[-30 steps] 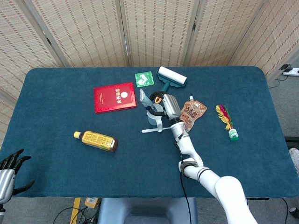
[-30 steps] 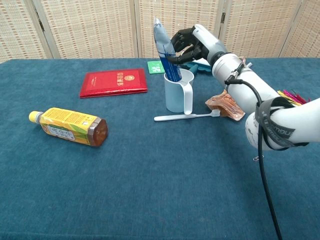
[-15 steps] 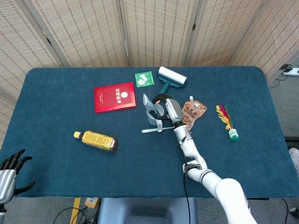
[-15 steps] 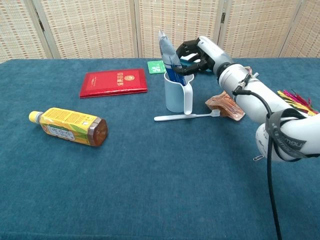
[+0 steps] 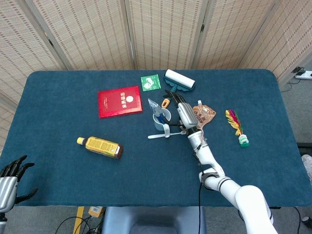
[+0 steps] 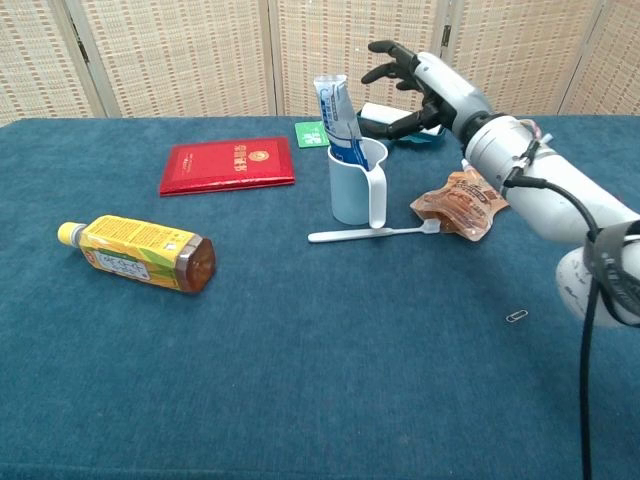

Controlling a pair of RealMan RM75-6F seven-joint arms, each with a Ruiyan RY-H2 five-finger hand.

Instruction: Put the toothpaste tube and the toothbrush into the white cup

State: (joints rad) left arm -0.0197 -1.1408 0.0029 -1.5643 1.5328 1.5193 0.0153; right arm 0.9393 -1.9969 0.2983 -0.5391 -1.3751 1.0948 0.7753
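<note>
The white cup stands upright mid-table, also seen in the head view. The blue-and-white toothpaste tube stands in it, leaning on the far-left rim, cap end down and hidden inside. The white toothbrush lies flat on the cloth just in front of the cup, bristles to the right. My right hand hovers behind and to the right of the cup, fingers spread, holding nothing and clear of the tube. My left hand hangs off the near-left table edge, fingers apart and empty.
A red booklet lies left of the cup and a yellow-labelled bottle lies on its side nearer. An orange pouch sits right of the toothbrush. A lint roller, green packet and feathered shuttlecock lie behind and right.
My right hand has let go of the toothpaste tube, opened and drawn back to the right. The tube now stands in the cup on its own.
</note>
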